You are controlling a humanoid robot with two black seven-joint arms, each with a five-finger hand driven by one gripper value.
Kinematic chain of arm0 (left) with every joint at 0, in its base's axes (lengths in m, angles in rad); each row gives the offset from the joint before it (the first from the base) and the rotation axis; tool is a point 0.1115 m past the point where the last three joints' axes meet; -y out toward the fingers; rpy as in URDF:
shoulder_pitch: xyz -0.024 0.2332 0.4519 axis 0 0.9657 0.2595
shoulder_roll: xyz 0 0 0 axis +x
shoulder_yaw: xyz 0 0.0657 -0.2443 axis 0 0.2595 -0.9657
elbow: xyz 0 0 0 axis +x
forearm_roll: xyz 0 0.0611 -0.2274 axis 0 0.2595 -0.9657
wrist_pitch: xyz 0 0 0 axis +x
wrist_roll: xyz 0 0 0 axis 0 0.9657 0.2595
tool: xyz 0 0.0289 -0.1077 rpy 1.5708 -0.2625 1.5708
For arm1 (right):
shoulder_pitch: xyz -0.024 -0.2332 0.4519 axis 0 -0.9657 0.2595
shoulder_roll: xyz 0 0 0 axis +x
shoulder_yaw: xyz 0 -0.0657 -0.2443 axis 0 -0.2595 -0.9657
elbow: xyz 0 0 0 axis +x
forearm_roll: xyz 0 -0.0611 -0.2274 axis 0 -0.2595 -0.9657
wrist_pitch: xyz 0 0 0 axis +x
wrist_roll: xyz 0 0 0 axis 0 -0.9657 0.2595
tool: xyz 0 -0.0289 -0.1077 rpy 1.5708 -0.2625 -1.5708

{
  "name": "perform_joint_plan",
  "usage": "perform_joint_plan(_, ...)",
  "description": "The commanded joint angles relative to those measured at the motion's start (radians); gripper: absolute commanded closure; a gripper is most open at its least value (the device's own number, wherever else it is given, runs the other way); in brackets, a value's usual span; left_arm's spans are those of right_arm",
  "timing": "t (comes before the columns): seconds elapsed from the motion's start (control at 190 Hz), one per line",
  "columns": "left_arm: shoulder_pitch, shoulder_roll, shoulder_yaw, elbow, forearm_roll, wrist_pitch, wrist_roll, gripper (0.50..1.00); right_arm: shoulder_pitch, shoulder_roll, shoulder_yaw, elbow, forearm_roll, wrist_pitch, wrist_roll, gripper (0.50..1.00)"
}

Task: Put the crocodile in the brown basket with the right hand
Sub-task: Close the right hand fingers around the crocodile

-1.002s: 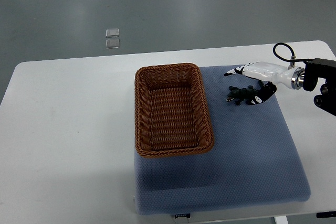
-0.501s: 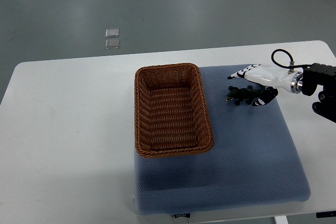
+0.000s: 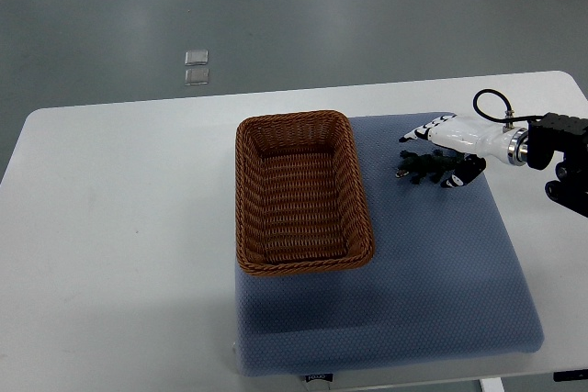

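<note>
Desk: What was the right hand [image 3: 457,137] doing over the mat [image 3: 432,263]?

Photographer: It reached in from the right edge, its fingers [image 3: 424,129] stretched out straight and slightly spread, holding nothing.

Desk: And the crocodile [image 3: 424,165]?

Photographer: It lay on the mat just under the hand, between the fingers. Its head pointed away from the wrist and its tail end was tucked against the dark underside of the hand. Whether the hand touched it could not be told.

Desk: Where was the basket [image 3: 360,192]?

Photographer: Beyond the fingertips, out to the hand's left and clear of the crocodile. It stood with most of its base on the mat, its far end reaching off onto the white table [image 3: 119,227], and nothing lay inside it.

Desk: The other arm?

Photographer: It was out of the frame
</note>
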Motion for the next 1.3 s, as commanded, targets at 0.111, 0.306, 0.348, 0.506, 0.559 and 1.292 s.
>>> perform_joint_plan(0.111,0.0,0.0,0.0,0.0,0.0,0.0,0.0,0.5,0.0,0.017,0.0,-0.011,-0.022,-0.018,-0.018,0.623)
perform_joint_plan(0.306,0.0,0.0,0.0,0.0,0.0,0.0,0.0,0.5,-0.002,0.025,0.0,-0.011,-0.025,-0.024,-0.022,0.632)
perform_joint_plan(0.348,0.0,0.0,0.0,0.0,0.0,0.0,0.0,0.5,-0.002,0.025,0.0,-0.011,-0.026,-0.024,-0.022,0.632)
perform_joint_plan(0.506,0.0,0.0,0.0,0.0,0.0,0.0,0.0,0.5,0.0,0.025,-0.011,-0.012,-0.026,-0.024,-0.022,0.644)
perform_joint_plan(0.559,0.0,0.0,0.001,0.0,0.0,0.0,0.0,0.5,0.0,0.025,-0.02,-0.012,-0.026,-0.024,-0.023,0.648)
perform_joint_plan(1.292,0.0,0.0,0.0,0.0,0.0,0.0,0.0,0.5,-0.002,0.031,-0.026,-0.027,-0.026,-0.04,-0.029,0.973)
